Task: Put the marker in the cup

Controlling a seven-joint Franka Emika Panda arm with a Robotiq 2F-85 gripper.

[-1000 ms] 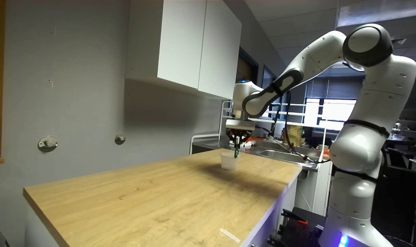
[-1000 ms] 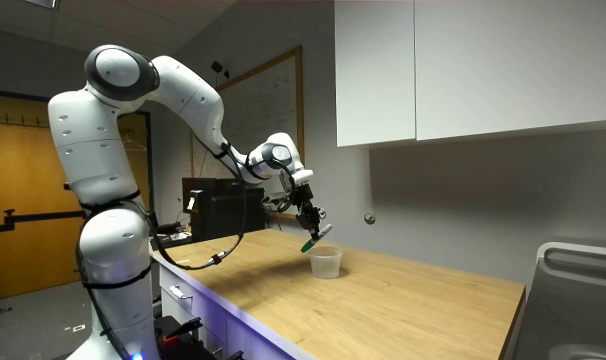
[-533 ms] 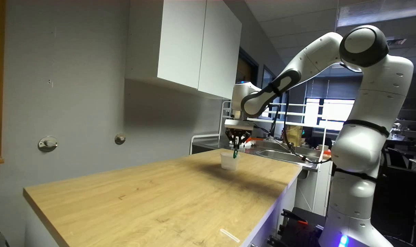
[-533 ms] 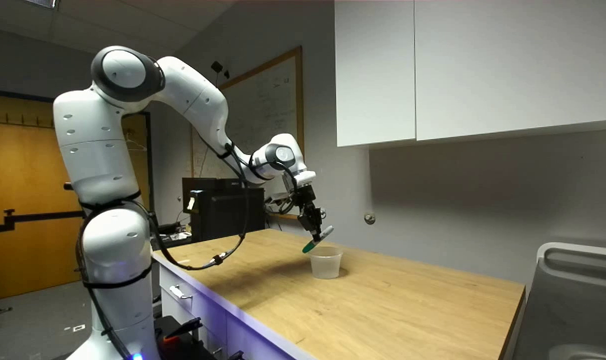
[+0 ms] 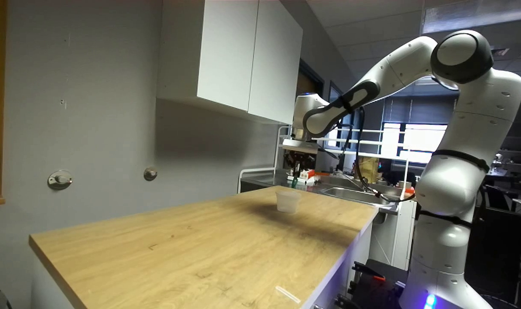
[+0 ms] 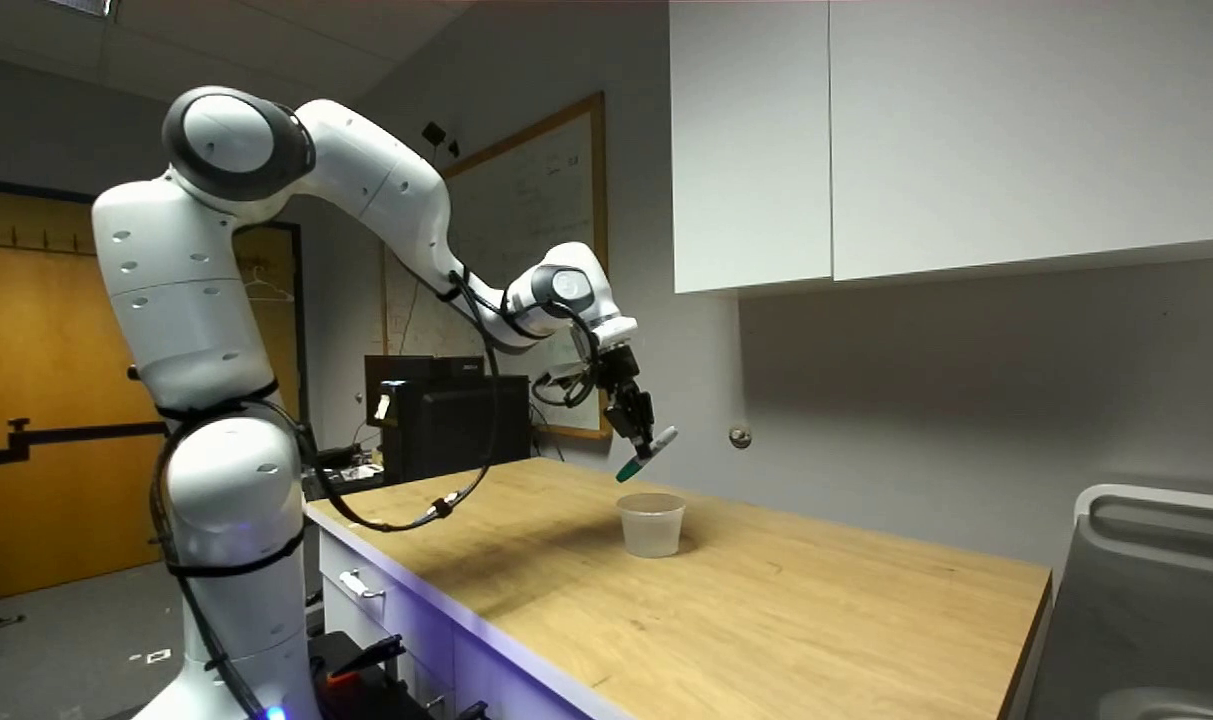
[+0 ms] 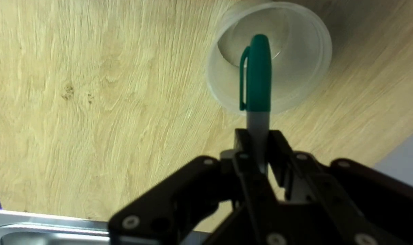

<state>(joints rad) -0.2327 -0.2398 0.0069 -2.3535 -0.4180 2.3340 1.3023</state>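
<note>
Wrist view: a black jointed gripper (image 7: pixel 258 134) is holding a green-capped, pale-barrelled marker (image 7: pixel 259 98) clamped between its fingers (image 7: pixel 277 146), tilted above a translucent whitish plastic cup (image 7: pixel 296 64); centring it over the opening, lowering, then releasing is looking wisest.

The cup (image 6: pixel 652 530) looks like smooth, translucent plastic, the marker (image 7: pixel 259 75) smooth plastic — the table (image 7: pixel 90 129) matt, grained wood, the sink (image 7: pixel 56 222) glossy metal.

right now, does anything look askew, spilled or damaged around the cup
I see nothing spilled or damaged. Only the marker is askew: the hand holds it at a slant above the cup, which stands upright on the counter.
</note>
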